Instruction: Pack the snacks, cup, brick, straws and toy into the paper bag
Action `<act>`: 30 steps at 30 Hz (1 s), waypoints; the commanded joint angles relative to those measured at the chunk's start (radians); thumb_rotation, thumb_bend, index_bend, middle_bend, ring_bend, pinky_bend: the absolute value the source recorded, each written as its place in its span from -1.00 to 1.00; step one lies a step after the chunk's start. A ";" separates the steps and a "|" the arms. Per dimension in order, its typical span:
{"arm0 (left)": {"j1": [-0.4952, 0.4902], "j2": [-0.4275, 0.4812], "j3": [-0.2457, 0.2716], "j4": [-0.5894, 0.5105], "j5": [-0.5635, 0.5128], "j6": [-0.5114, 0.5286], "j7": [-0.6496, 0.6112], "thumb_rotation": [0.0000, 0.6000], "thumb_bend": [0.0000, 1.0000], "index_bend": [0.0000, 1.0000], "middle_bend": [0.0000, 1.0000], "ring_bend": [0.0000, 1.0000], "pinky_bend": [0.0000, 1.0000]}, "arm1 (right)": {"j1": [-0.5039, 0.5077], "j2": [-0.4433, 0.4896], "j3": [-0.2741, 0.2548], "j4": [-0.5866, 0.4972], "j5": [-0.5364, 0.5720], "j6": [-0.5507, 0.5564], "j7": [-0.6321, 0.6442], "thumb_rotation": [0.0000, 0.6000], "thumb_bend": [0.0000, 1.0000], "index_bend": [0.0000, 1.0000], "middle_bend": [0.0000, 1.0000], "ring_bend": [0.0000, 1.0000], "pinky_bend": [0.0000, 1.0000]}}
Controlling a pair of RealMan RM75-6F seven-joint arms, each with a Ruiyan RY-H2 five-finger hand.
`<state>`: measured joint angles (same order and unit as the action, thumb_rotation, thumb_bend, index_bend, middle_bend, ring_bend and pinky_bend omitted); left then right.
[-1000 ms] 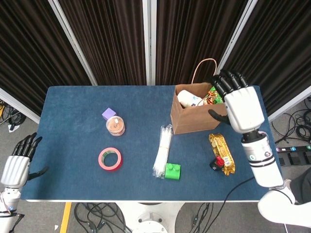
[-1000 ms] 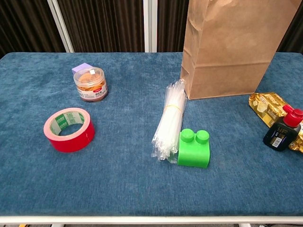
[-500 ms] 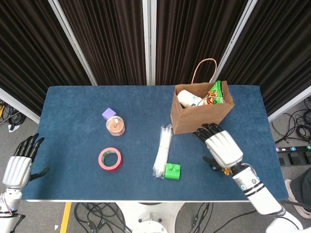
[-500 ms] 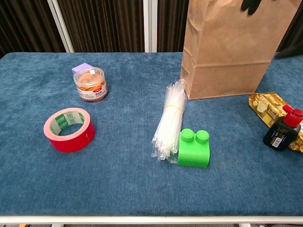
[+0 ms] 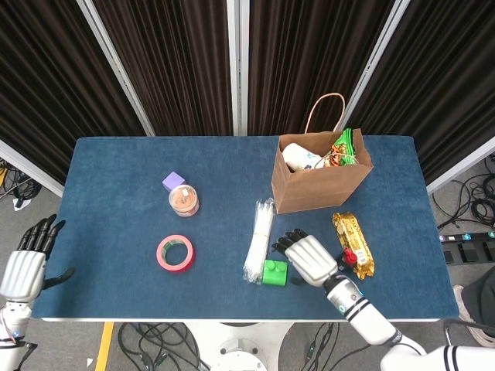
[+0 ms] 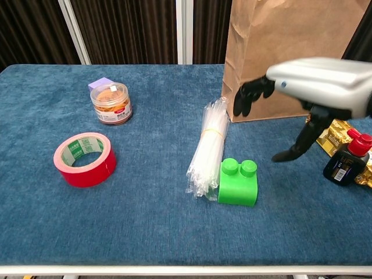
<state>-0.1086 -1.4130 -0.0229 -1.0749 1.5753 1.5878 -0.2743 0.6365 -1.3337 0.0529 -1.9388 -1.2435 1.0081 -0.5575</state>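
The brown paper bag (image 5: 317, 182) (image 6: 285, 58) stands upright at the back right, with a white cup (image 5: 298, 158) and green snack packets (image 5: 345, 147) inside. In front of it lie a bundle of clear straws (image 5: 259, 229) (image 6: 207, 145) and a green brick (image 5: 274, 272) (image 6: 238, 183). My right hand (image 5: 308, 259) (image 6: 317, 81) hovers open just right of and above the brick, holding nothing, fingers (image 6: 250, 96) reaching toward the straws. A gold snack pack (image 5: 353, 241) (image 6: 326, 131) and a small red-capped bottle (image 5: 348, 259) (image 6: 347, 158) lie right of the hand. My left hand (image 5: 27, 263) is open off the table's left edge.
A snack jar (image 5: 184, 201) (image 6: 111, 103) stands beside a purple cube (image 5: 173, 182) (image 6: 102, 83) at centre left. A red tape roll (image 5: 175, 253) (image 6: 85, 158) lies nearer the front edge. The blue table (image 5: 116, 170) ends just in front of the brick.
My right hand has come down from above the bag and moved left and forward, over the gold snack, to hover beside the green brick. The left hand has barely shifted.
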 commanded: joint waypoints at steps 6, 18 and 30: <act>0.004 -0.009 -0.002 0.022 -0.013 -0.011 -0.017 1.00 -0.63 -0.74 -0.77 -0.98 -0.73 | -0.012 -0.132 -0.027 0.062 0.123 0.054 -0.130 1.00 -1.00 -0.36 -0.36 -0.52 -0.52; 0.009 -0.019 -0.004 0.062 -0.019 -0.011 -0.056 1.00 -0.63 -0.74 -0.77 -0.98 -0.73 | -0.010 -0.238 -0.033 0.137 0.204 0.078 -0.189 1.00 -1.00 -0.36 -0.36 -0.52 -0.52; 0.017 -0.028 -0.007 0.104 -0.027 -0.009 -0.098 1.00 -0.63 -0.74 -0.77 -0.98 -0.73 | -0.011 -0.310 -0.040 0.194 0.215 0.091 -0.190 1.00 -1.00 -0.36 -0.35 -0.52 -0.53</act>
<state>-0.0928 -1.4404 -0.0290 -0.9729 1.5496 1.5781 -0.3691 0.6263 -1.6395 0.0140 -1.7489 -1.0291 1.0980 -0.7495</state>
